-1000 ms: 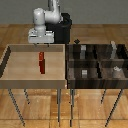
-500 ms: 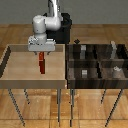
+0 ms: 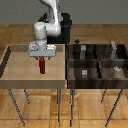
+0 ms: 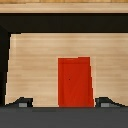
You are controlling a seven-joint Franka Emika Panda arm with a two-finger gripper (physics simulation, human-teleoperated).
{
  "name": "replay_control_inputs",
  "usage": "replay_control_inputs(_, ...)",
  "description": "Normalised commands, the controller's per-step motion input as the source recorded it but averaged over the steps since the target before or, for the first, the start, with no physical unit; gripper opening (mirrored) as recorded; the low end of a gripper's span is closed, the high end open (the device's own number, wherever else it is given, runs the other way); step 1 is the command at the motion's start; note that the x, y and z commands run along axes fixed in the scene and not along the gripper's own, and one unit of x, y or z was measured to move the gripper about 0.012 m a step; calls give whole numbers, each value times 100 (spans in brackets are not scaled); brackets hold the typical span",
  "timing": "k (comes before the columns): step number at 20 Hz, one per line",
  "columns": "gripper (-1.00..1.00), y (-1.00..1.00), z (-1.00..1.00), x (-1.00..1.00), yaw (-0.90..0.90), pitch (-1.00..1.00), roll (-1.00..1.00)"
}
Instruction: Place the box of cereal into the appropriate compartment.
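Standing alone, one box of cereal [image 3: 42, 65] between two jaws.

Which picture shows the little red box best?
The wrist view: the red box fills its middle, seen plainly from above between the pincer fingertips. In the exterior view the red box is small, its top hidden under the pincer.

Arm [image 3: 52, 22] reaches down, wrist vertical, jaws spread apart
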Motion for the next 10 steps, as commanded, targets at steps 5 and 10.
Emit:
replay_control_inputs(5,100,0,0,0,0,0,0)
replay_control_inputs(10,-100,0,0,0,0,0,0)
